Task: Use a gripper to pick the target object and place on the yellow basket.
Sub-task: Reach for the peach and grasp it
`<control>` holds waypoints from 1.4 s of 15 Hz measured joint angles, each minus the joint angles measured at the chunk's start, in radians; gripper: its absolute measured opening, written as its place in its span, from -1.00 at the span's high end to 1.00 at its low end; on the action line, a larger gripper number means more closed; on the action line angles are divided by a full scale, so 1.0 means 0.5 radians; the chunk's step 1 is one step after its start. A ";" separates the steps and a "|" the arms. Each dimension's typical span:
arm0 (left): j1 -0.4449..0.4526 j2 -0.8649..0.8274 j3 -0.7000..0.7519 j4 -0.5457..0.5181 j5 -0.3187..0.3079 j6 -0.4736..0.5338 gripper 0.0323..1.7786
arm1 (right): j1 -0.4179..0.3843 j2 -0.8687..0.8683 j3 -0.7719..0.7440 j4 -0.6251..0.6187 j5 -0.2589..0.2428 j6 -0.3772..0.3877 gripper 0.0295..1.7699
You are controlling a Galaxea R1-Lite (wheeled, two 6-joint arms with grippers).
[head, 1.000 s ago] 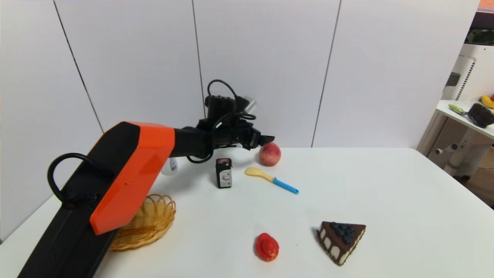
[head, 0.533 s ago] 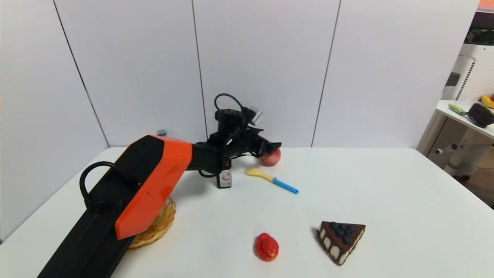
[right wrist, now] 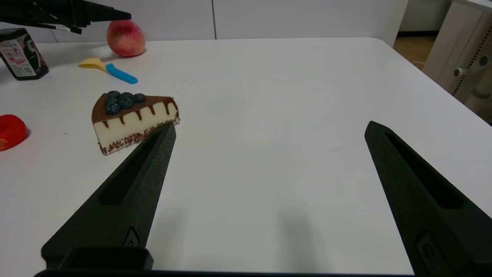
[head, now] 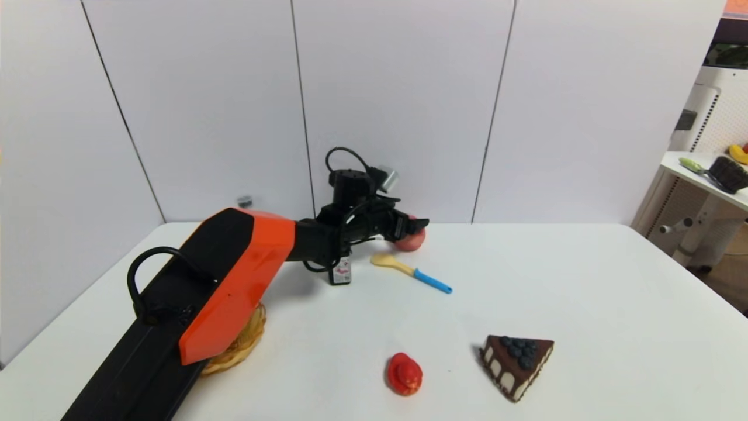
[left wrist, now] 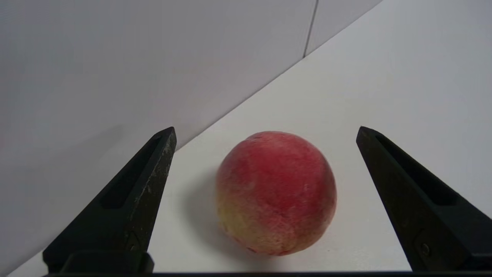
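The target object, a pinkish-red peach with a yellow blush, sits on the white table near the back wall. My left gripper is down at the peach and open. In the left wrist view the peach lies between the spread black fingers of this gripper, touching neither. The yellow basket is at the near left, mostly hidden under my orange-and-black left arm. My right gripper hovers open and empty over bare table beside the cake slice.
A small black carton and a yellow spoon with a blue handle lie just in front of the peach. A flat red toy and a chocolate cake slice sit nearer. The wall stands close behind the peach.
My left arm has come down and reached forward, so the open fingers went from above the peach to either side of it. The arm now covers more of the basket.
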 joint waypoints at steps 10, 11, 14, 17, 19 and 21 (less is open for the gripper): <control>0.001 0.074 0.001 -0.005 -0.001 -0.015 -0.90 | 0.000 0.000 0.000 0.000 0.001 0.000 -0.92; 0.000 0.083 0.001 -0.003 -0.001 -0.022 -0.90 | 0.000 0.000 0.000 0.000 0.000 0.000 -0.92; -0.004 0.109 0.002 -0.003 -0.002 -0.035 -0.90 | 0.000 0.000 0.000 0.000 0.000 0.001 -0.92; -0.003 0.126 0.002 -0.003 -0.003 -0.035 -0.90 | 0.000 0.000 0.000 0.000 0.000 0.000 -0.92; -0.005 0.130 0.002 -0.006 -0.004 -0.033 -0.90 | 0.000 0.000 0.000 0.000 0.000 0.000 -0.92; -0.001 0.132 0.002 -0.009 -0.001 -0.034 -0.90 | 0.000 0.000 0.000 -0.001 0.000 0.000 -0.92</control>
